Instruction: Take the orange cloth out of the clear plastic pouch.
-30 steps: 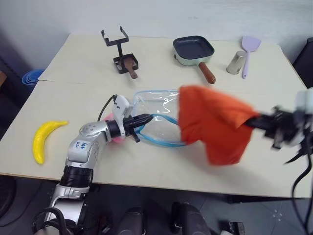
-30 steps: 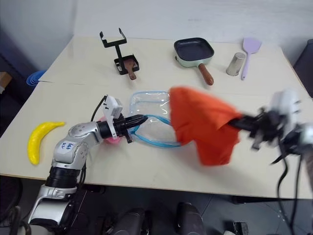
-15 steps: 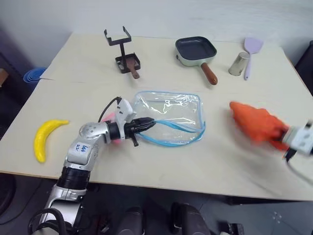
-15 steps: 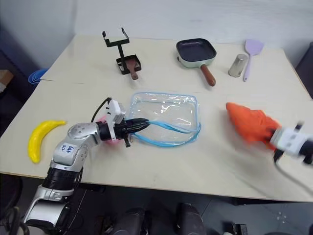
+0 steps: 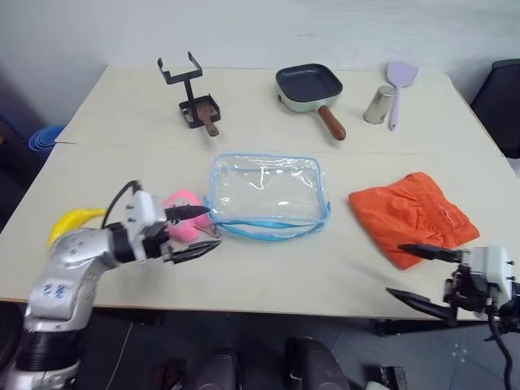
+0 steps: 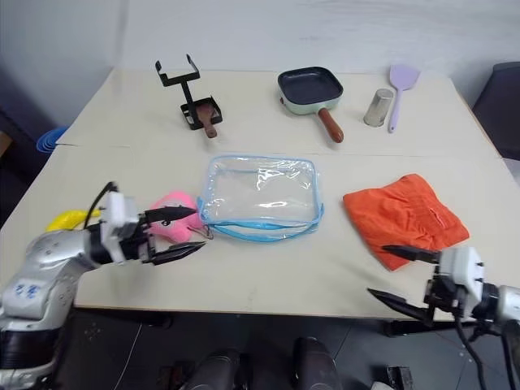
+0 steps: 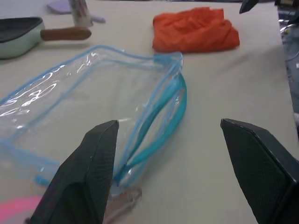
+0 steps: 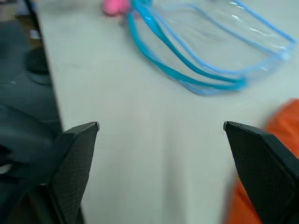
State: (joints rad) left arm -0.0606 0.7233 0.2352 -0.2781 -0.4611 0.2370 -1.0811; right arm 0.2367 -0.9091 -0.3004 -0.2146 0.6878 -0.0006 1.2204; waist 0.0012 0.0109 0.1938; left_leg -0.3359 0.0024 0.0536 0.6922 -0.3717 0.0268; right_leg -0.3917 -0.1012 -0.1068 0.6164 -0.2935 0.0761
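Your pale beige worktop stands against a plain light wall, with dark floor past its near edge. The bright orange, wrinkled cloth lies flat on the right side of it, fully outside the clear soft plastic pouch with light blue zipper trim, which sits empty mid-worktop, well apart from the cloth.

Expect the cloth to be light, limp and easy to bunch; pinch a raised fold or its near corner if you need it again. The pouch looks thin, floppy and probably slippery, so take it by the blue trim at its mouth, which seems to gape toward the near edge, though the wrist view is not sharp there.

Your left gripper has its fingers spread wide and holds nothing, hanging just short of the pouch's corner beside a small fluffy pink toy. Your right gripper is likewise wide apart and empty, just inside the near edge, just beside the cloth.

There is open room between pouch and cloth. Mind the near edge by the cloth, and the green frying pan with a wooden handle further back.
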